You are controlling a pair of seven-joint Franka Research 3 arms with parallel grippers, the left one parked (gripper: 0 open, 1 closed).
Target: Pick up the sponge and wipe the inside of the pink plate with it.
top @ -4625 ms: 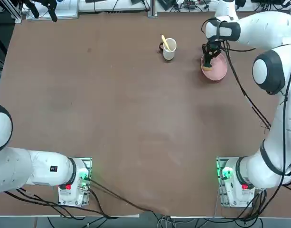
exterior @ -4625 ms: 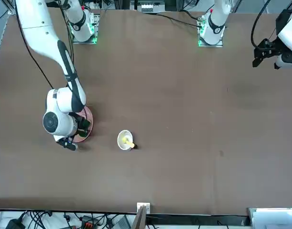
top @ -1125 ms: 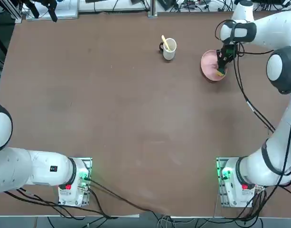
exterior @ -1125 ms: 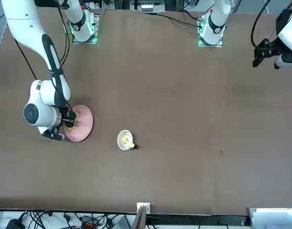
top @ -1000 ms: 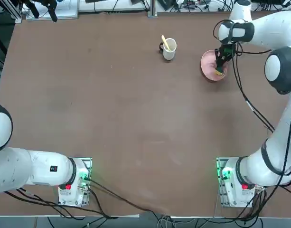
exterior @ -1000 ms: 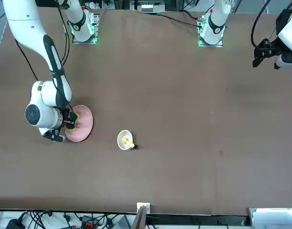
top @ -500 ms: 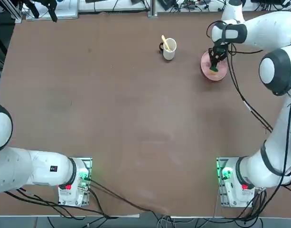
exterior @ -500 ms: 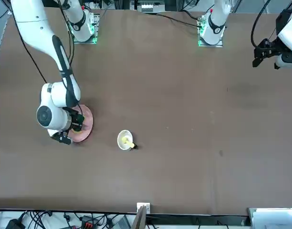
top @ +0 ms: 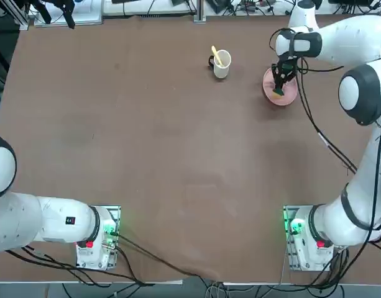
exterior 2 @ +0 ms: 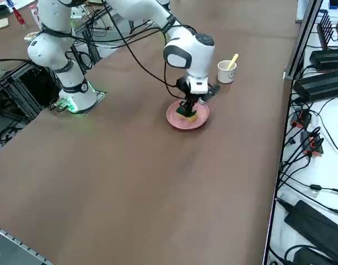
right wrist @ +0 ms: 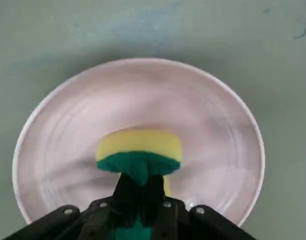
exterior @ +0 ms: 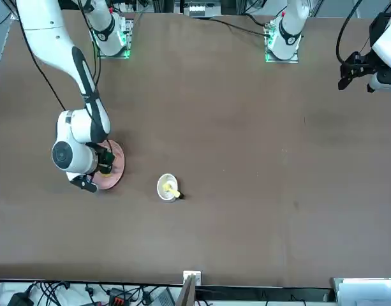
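- The sponge (right wrist: 139, 145) has a yellow layer and a dark green one, and bulges to a rounded edge where it is squeezed.
- It lies inside the rim of the pink plate (right wrist: 58, 135), at the far right of the table (top: 146, 155); whether it presses on the plate's surface, I cannot tell.
- The right gripper (right wrist: 141, 184) is over the plate, its two black fingers clamped on the sponge, pinching the green layer into a fold.
- Counted on the table: one sponge, one plate, one white mug (top: 220, 70), one yellow utensil (exterior 2: 234, 61).
- The plate is round and shallow, plain pale pink, with a smooth rim and a soft shine inside.
- The mug stands upright to the left of the plate, apart from it, with a dark handle on its left; the slim utensil leans in it, its end above the rim.
- The sponge looks soft and foamy; the tabletop is flat, brown and lightly marked.
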